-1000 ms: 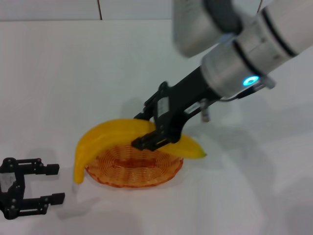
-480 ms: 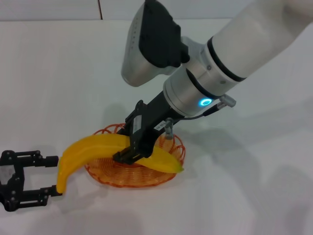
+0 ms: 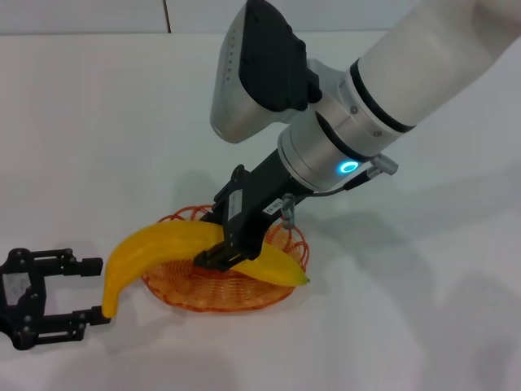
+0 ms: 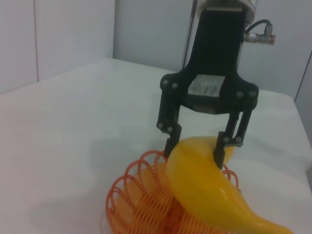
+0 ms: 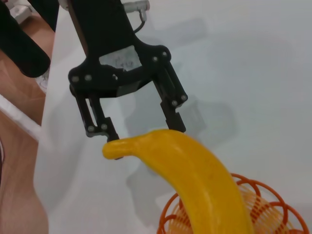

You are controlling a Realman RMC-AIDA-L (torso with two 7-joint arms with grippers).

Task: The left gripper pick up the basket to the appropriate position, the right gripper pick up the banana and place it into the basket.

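The orange wire basket (image 3: 183,289) stands on the white table (image 3: 98,130) in the head view. My right gripper (image 3: 221,247) is shut on the yellow banana (image 3: 151,248) and holds it low across the basket, with both ends reaching past the rim. My left gripper (image 3: 96,290) is open and empty just above the table to the left of the basket, and the banana's stem end lies just off its fingertips. The left wrist view shows the right gripper (image 4: 196,151), the banana (image 4: 204,183) and the basket (image 4: 134,197). The right wrist view shows the left gripper (image 5: 144,130), the banana (image 5: 200,173) and the basket (image 5: 273,214).
The white table runs on all sides of the basket. My right arm's large white and silver wrist (image 3: 358,138) hangs over the table behind and to the right of the basket. A wall (image 3: 81,15) runs along the far edge.
My right arm has swung left and down with the banana, bringing it over the basket and its stem end close to the left gripper. The left gripper has barely moved.
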